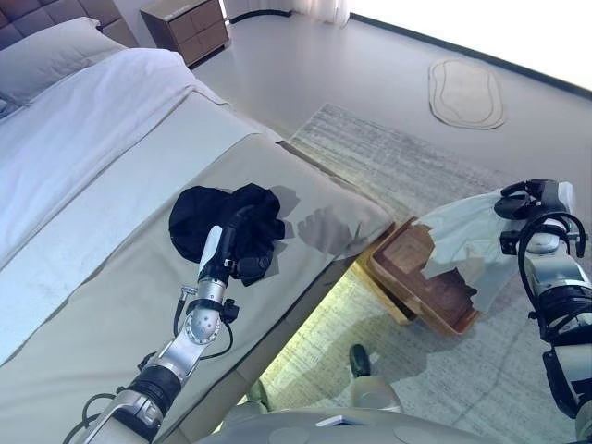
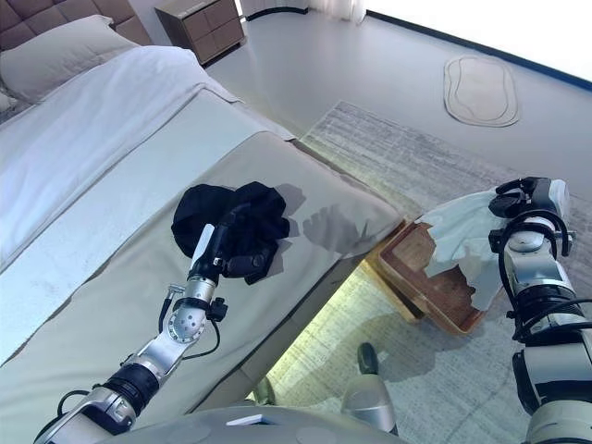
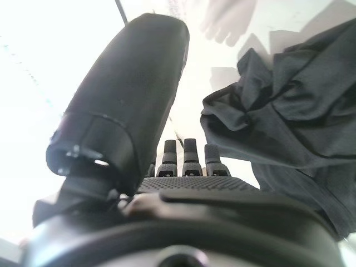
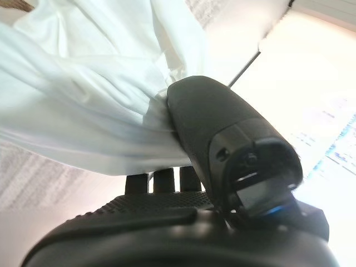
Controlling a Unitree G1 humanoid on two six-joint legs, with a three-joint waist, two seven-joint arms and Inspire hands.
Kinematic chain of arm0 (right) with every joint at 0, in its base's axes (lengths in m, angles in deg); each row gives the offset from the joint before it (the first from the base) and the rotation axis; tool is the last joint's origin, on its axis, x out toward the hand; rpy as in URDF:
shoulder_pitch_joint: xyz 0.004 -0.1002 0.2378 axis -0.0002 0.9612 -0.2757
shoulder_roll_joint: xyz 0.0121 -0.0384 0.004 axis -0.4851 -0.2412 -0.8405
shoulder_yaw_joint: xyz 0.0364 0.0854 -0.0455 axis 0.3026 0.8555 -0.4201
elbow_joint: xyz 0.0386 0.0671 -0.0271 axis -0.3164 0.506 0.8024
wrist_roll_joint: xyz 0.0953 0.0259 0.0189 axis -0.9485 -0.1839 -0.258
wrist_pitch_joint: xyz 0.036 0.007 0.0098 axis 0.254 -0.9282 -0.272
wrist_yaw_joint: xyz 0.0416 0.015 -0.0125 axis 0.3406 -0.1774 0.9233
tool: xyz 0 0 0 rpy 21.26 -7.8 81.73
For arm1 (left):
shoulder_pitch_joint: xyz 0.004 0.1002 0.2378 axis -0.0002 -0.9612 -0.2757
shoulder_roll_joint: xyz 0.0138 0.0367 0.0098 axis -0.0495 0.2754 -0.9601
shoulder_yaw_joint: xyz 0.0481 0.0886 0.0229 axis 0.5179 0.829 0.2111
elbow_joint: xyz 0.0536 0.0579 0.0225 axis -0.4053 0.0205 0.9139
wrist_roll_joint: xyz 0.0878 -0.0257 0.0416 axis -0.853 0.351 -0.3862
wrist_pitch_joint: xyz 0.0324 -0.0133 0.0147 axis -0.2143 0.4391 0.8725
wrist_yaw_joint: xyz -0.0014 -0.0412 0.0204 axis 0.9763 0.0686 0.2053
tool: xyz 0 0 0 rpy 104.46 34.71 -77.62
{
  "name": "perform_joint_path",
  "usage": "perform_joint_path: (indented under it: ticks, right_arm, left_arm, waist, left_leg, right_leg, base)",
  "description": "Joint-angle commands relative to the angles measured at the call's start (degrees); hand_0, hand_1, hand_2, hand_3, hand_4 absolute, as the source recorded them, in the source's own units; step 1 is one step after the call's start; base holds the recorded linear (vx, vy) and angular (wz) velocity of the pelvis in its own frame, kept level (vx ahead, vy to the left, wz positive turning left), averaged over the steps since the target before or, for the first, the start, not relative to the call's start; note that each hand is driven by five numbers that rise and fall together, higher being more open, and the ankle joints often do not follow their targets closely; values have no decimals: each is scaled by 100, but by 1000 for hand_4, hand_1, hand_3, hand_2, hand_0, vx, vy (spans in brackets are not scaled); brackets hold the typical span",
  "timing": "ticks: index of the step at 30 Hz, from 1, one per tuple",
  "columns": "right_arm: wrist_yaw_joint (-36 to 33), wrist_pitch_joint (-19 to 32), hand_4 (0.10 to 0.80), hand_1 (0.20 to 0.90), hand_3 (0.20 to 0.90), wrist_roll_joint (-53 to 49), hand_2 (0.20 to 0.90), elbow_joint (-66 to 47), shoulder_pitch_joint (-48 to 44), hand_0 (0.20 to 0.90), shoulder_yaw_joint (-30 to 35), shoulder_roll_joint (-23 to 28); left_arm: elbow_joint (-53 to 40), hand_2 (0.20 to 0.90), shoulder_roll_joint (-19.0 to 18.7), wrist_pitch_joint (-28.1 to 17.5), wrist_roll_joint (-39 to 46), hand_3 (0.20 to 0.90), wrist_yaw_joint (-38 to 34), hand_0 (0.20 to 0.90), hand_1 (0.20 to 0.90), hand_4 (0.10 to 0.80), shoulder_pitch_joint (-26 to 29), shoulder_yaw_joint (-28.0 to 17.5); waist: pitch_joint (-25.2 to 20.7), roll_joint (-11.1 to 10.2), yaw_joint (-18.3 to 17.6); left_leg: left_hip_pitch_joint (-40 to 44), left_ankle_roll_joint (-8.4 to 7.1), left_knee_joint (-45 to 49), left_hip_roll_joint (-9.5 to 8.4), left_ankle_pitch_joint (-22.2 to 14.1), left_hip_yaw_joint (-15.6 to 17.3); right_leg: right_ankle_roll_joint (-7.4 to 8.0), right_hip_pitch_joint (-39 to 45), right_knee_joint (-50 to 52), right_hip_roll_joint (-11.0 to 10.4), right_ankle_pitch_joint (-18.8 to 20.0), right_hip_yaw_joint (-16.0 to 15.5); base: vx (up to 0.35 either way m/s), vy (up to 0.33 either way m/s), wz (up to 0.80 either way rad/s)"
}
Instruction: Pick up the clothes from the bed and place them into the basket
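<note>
A crumpled black garment [image 1: 211, 217] lies on the beige bed cover [image 1: 111, 305] near the bed's edge. My left hand [image 1: 233, 248] rests on its near side, open, with the fingers [image 3: 184, 158] straight and the black garment [image 3: 289, 111] beside them, not gripped. Off to the right, my right hand [image 1: 531, 205] is shut on a pale white cloth [image 1: 467, 236], thumb [image 4: 222, 128] pinching the white cloth [image 4: 83, 100]. That cloth hangs over the brown wooden basket [image 1: 442, 298] on the floor beside the bed.
A white duvet [image 1: 83, 129] and a grey pillow [image 1: 46, 55] cover the bed's far part. A wooden nightstand [image 1: 190, 28] stands behind it. A grey carpet [image 1: 416, 157] lies under the basket, and a small oval mat [image 1: 465, 92] farther back.
</note>
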Motion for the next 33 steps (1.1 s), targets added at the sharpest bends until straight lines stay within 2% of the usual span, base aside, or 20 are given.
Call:
perform_joint_path:
  ticks: [1,7,16,18,19,20,21,33]
  right_arm:
    - [-98,472,100,300,200,104,300,145,-1284,300,-312,759]
    - [31,529,100,300,200,252,300,495,-1484,300,-404,826]
    - [-25,496,100,300,200,376,300,821,-1550,300,-505,845]
    - [-55,514,235,415,335,388,415,900,-1566,415,-506,855]
    - [-69,527,498,641,598,389,641,938,-1573,641,-501,864]
    - [-77,534,726,836,826,395,836,957,-1575,836,-495,872]
    - [-97,538,800,900,900,400,900,984,-1580,900,-484,883]
    - [-106,538,800,900,900,450,900,938,-1390,900,-398,827]
  left_arm:
    - [26,900,-36,-541,-14,900,-273,900,900,800,804,79]
    - [11,900,-14,-582,50,900,-320,900,900,800,789,126]
    - [3,900,0,-615,63,900,-391,900,900,800,786,150]
    - [-4,900,-6,-633,77,900,-406,900,900,800,777,175]
    - [-3,900,-10,-646,91,900,-408,900,900,800,772,180]
    - [-2,900,-13,-653,96,900,-409,900,900,800,769,183]
    - [3,900,-16,-677,100,900,-407,900,900,800,752,182]
    - [-35,900,-55,-674,137,900,-345,900,900,800,702,173]
  waist:
    - [92,-319,94]
    - [196,-135,140]
    - [254,-49,210]
    - [260,-27,223]
    - [263,-17,228]
    - [264,-13,231]
    - [264,-7,241]
    - [197,-63,264]
  left_leg:
    - [213,-201,12,-76,-657,84]
    - [119,-235,12,-112,-599,28]
    - [28,-256,12,-118,-531,-34]
    - [8,-260,12,-120,-518,-46]
    - [3,-262,12,-121,-512,-51]
    - [3,-263,12,-122,-511,-52]
    - [0,-265,12,-120,-508,-55]
    - [40,-271,12,-105,-493,-54]
  right_leg:
    - [-285,4,58,206,-332,-268]
    - [-297,-54,58,162,-360,-342]
    - [-321,-92,58,136,-373,-449]
    - [-325,-96,58,132,-379,-465]
    - [-328,-93,58,132,-384,-472]
    - [-328,-90,58,131,-387,-476]
    - [-332,-81,58,128,-393,-490]
    - [-340,4,58,133,-420,-528]
  base:
    - [0,0,0]
    - [-1,-7,2]
    - [3,-16,4]
    - [0,0,0]
    - [0,0,0]
    - [0,0,0]
    - [0,0,0]
    - [3,0,2]
